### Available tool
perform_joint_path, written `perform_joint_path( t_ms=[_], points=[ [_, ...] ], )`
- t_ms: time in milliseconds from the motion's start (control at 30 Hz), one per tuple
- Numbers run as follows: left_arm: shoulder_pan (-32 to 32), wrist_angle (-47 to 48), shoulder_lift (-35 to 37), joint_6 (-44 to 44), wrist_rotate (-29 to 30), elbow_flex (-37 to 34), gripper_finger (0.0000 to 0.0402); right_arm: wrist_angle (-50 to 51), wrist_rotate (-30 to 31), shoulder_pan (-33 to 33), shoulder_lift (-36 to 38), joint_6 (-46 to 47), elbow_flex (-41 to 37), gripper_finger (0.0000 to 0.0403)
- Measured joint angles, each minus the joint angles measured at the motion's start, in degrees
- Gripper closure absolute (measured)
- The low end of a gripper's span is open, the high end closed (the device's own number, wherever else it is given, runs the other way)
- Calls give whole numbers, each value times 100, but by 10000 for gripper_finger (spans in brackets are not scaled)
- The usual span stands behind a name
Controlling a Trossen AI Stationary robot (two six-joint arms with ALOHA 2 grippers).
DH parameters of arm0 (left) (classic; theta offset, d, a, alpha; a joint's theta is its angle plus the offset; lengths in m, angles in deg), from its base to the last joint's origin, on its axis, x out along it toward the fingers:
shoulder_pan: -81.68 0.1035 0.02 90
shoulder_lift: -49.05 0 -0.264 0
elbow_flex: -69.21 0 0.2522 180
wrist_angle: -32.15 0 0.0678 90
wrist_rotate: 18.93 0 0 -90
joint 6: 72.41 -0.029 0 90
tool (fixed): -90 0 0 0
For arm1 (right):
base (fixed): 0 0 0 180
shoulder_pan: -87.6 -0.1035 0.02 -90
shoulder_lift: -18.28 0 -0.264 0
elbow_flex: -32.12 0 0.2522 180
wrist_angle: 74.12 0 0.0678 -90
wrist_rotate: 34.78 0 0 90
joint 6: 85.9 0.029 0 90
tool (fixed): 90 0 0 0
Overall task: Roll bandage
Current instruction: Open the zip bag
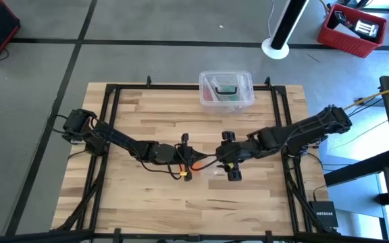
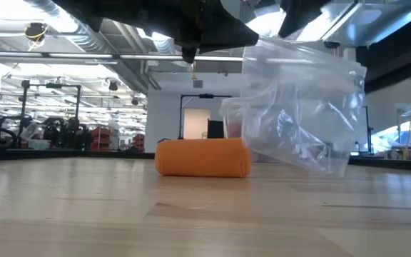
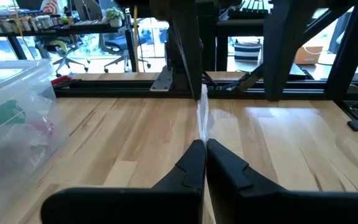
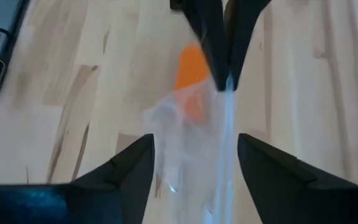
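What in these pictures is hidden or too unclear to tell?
Low view: one end of the bandage sits behind the clear plastic bag.
Low view: where the left gripper pinches the bag is lost in dark blur.
Right wrist view: under the open right gripper, the bag veils the table.
High view: the plastic box contents are too small.

Rolled bandage (image 2: 203, 158) on table (image 2: 84, 207), plastic bag (image 2: 302, 114) just beside.

The bandage (image 2: 203, 158) is bright orange soft fabric, rolled into a short, thick cylinder. It lies on its side on the counter (image 1: 147, 121), just toward six o'clock of centre, with clear plastic film (image 2: 302, 114) at its three o'clock end.
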Motion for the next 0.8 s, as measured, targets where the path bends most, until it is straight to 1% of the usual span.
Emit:
perform_joint_path(
  t_ms=[200,467,667,800],
  points=[
    [0,0,0,1,0,0,401,-42,-32,0,-107,63,-291,176],
    [0,-13,0,8,0,0,401,-50,-153,0,-85,162,-276,178],
    [0,-5,0,19,0,0,401,-80,-516,0,-55,169,-208,178],
    [0,-11,0,19,0,0,401,-311,-525,2,-94,171,-470,178]
  ],
)
